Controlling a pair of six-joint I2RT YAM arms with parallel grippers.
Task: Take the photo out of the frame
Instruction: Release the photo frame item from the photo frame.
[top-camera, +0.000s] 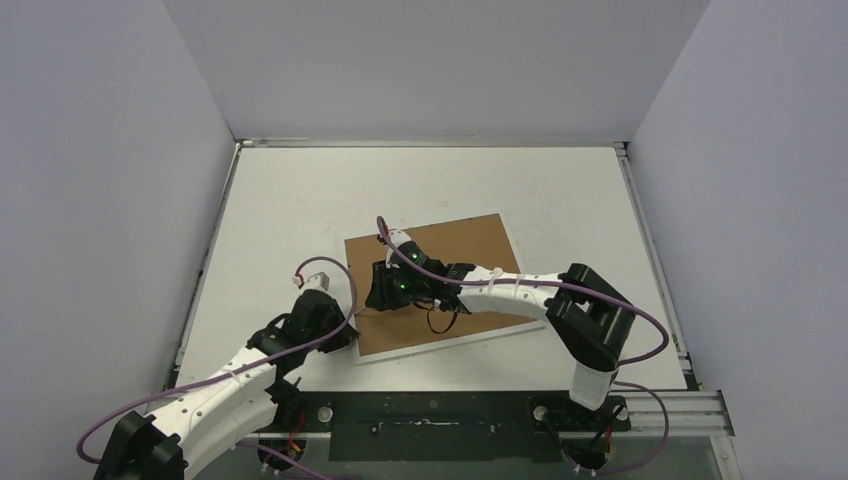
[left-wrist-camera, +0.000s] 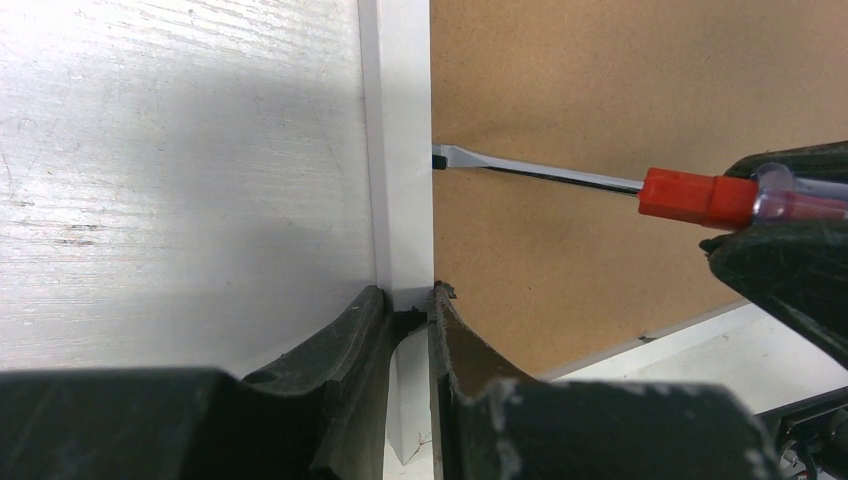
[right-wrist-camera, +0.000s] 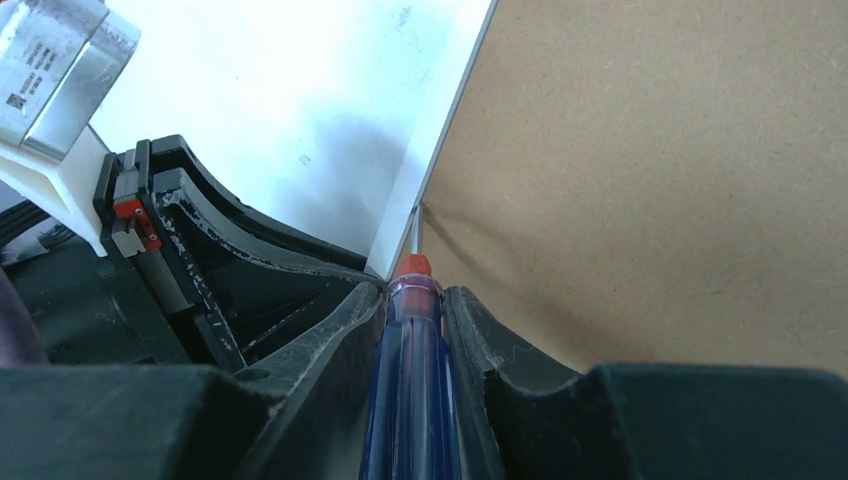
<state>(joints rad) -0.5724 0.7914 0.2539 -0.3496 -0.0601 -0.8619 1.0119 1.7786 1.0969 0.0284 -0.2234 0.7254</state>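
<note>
The frame (top-camera: 470, 250) lies face down in the middle of the table, brown fibreboard back (left-wrist-camera: 620, 90) up, with narrow white border strips (left-wrist-camera: 403, 150). The photo is hidden under the backing. My left gripper (left-wrist-camera: 408, 298) is shut on the white strip at the frame's near-left edge. My right gripper (right-wrist-camera: 415, 290) is shut on the blue handle of a screwdriver (right-wrist-camera: 415, 380). In the left wrist view the screwdriver's flat blade (left-wrist-camera: 470, 160) lies low across the back, its tip touching a small black tab (left-wrist-camera: 437, 158) at the seam between backing and strip.
The white table (top-camera: 300, 200) is walled at the back and both sides. The two grippers sit close together over the frame's left edge (top-camera: 352, 290); the left gripper's body (right-wrist-camera: 180, 250) fills the left of the right wrist view. A metal rail (top-camera: 660, 410) runs along the near edge.
</note>
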